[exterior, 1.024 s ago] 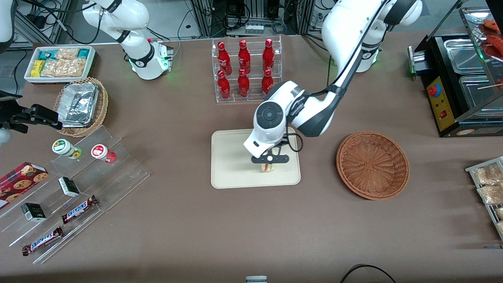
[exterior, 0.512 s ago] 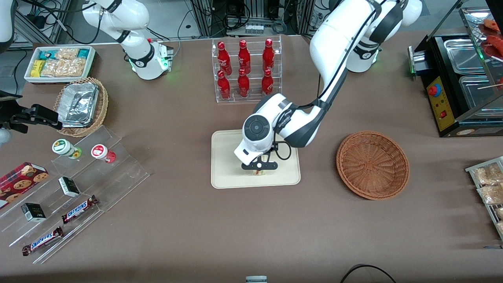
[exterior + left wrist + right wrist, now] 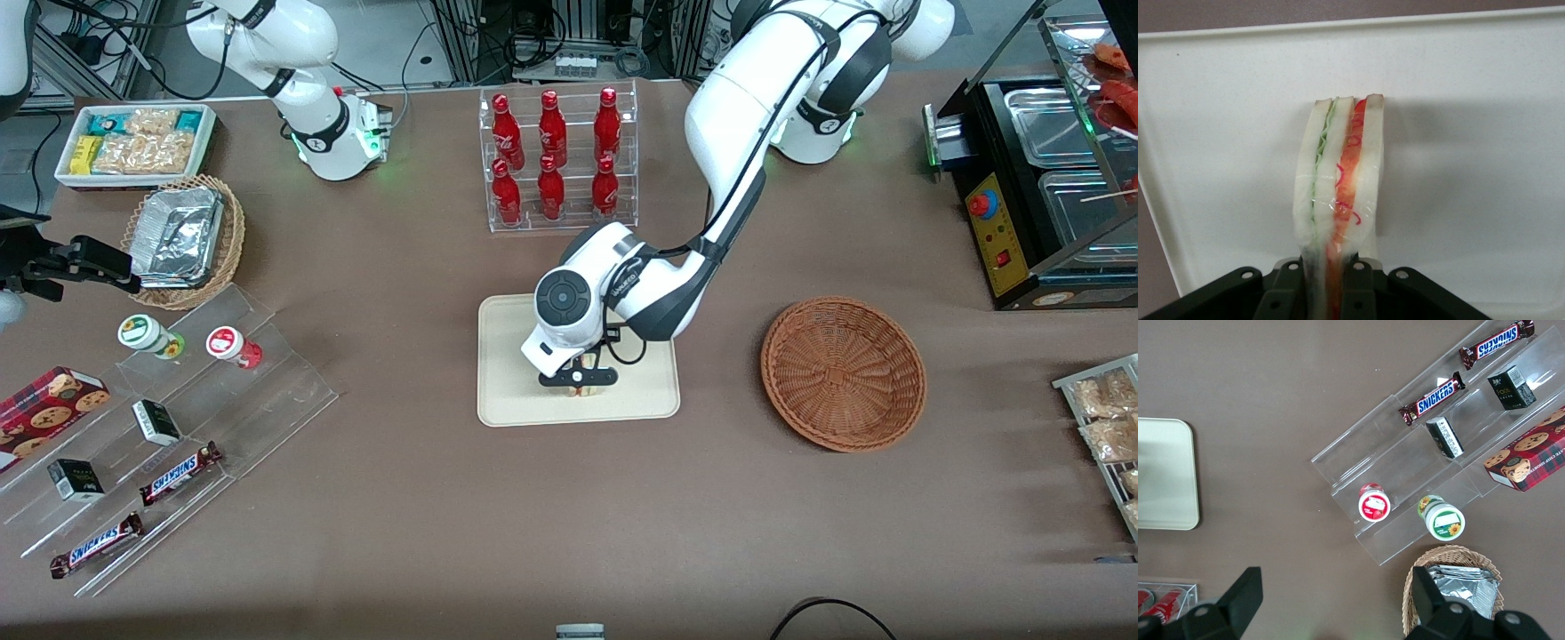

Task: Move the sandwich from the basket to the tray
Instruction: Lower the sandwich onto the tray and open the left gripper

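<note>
The working left arm (image 3: 756, 98) is glossy white with dark grey joint bands and a round dark cap on its wrist. A thin black cable loops at the wrist's 4 o'clock. The gripper (image 3: 578, 380) over the tray is black; its fingers (image 3: 1288, 283) carry small round screws.

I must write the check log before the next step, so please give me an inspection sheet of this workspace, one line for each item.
Surface: brown table top.
Job's things: wrapped triangular sandwich with green and red-orange filling is over the flat cream-beige rectangular tray; whether it touches the tray cannot be told. Round reddish-brown wicker basket, toward the working arm's end, holds nothing.
Clutter: clear rack of red bottles; clear stepped stand with chocolate bars; tan wicker basket with foil container; white box of packaged snacks.
Grippers: left gripper above the tray, shut on the sandwich.
Cables: black cable loop at the left wrist.
Surroundings: black food warmer; equipment racks.
</note>
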Controlling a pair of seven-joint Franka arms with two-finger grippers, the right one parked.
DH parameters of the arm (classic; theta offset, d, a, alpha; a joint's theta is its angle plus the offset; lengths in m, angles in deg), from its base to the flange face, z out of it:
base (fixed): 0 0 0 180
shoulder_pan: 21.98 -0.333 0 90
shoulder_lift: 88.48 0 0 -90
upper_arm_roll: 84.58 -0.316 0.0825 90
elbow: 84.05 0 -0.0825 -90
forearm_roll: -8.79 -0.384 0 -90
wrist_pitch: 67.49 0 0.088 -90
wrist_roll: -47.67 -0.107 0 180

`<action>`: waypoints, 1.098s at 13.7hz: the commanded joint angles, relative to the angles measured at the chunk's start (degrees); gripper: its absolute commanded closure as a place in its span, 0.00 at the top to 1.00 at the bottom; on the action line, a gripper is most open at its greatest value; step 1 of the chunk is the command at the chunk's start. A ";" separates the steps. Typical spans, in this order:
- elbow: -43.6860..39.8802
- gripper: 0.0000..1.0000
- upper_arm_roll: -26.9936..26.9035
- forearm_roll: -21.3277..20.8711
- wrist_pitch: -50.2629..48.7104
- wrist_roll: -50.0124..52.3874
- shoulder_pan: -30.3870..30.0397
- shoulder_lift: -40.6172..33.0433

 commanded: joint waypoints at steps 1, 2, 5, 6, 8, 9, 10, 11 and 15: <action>-2.80 0.00 -0.50 -1.69 -2.28 3.66 0.91 1.14; -2.89 0.00 -0.50 -1.69 -2.89 3.84 1.26 1.05; -2.80 0.00 -0.50 -1.69 -2.81 4.02 1.44 1.14; -2.80 0.00 -0.59 -1.69 -2.72 3.85 1.44 1.14; -2.80 0.00 -0.50 -1.78 -2.64 3.32 1.44 1.14; -2.89 0.00 -0.50 -1.78 -2.64 3.15 1.44 1.14; -2.89 0.00 -0.42 -2.56 -2.55 3.14 1.70 1.14; -2.80 0.00 -0.33 -3.70 -2.37 3.23 1.79 1.23; -2.80 0.13 -0.33 -3.89 -1.67 3.32 2.32 2.02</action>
